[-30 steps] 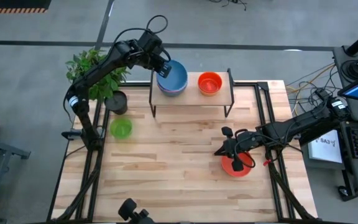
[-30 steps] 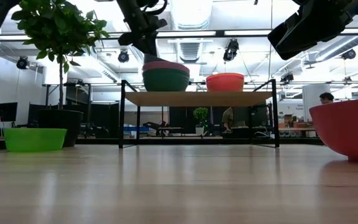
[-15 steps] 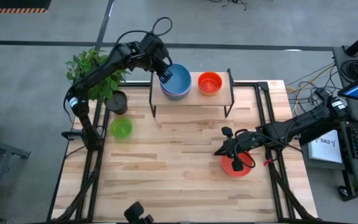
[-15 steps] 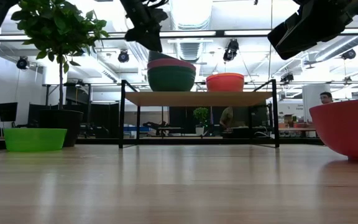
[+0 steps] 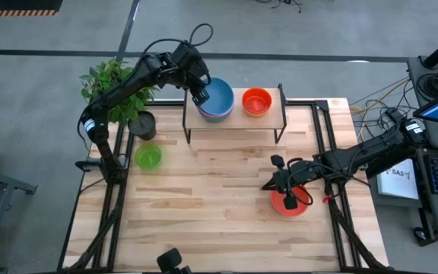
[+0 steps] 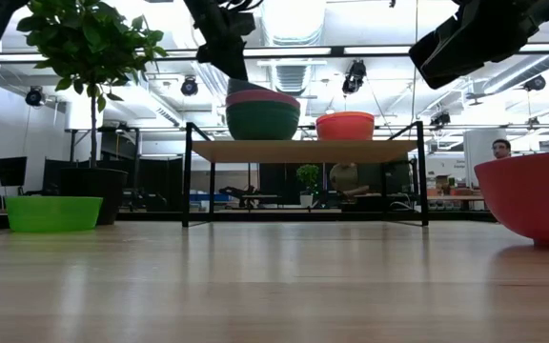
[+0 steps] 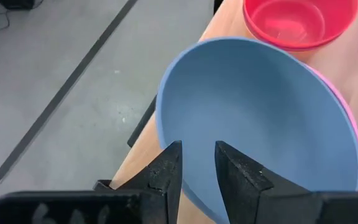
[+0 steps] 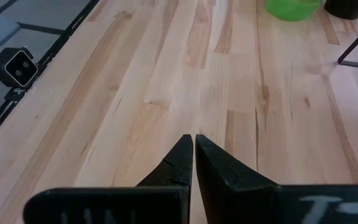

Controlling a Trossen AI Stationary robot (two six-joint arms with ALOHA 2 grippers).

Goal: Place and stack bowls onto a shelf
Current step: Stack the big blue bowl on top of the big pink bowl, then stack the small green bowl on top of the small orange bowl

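On the shelf (image 5: 234, 119) stands a stack with a teal bowl (image 6: 263, 122) at the bottom, a pink one (image 6: 263, 96) in it and a blue bowl (image 5: 220, 97) on top. My left gripper (image 5: 201, 95) is at the blue bowl's left rim. An orange-red bowl (image 5: 257, 101) stands to the right of the stack. My right gripper (image 8: 193, 146) is shut and hovers over the table beside the red bowl (image 5: 296, 207). A lime green bowl (image 5: 148, 157) stands on the table at the left. My left gripper is part open over the blue bowl's left rim (image 7: 164, 138) and does not grip it, both fingertips on the inner side. It comes slanting down from the table's far left. The bowl sits tilted, nested in the pink bowl (image 7: 348, 109) on the shelf.
A potted plant (image 5: 116, 87) stands at the table's far left corner, close to the left arm. The shelf's black legs (image 6: 187, 176) stand on the far half of the table. Bare wood (image 5: 204, 198) lies between the green and red bowls. People show in the room behind.
My left gripper has moved a little toward the table's right edge, and the whole bowl stack has slid with it along the shelf top toward the orange-red bowl. In the last half second the gripper has kept moving.
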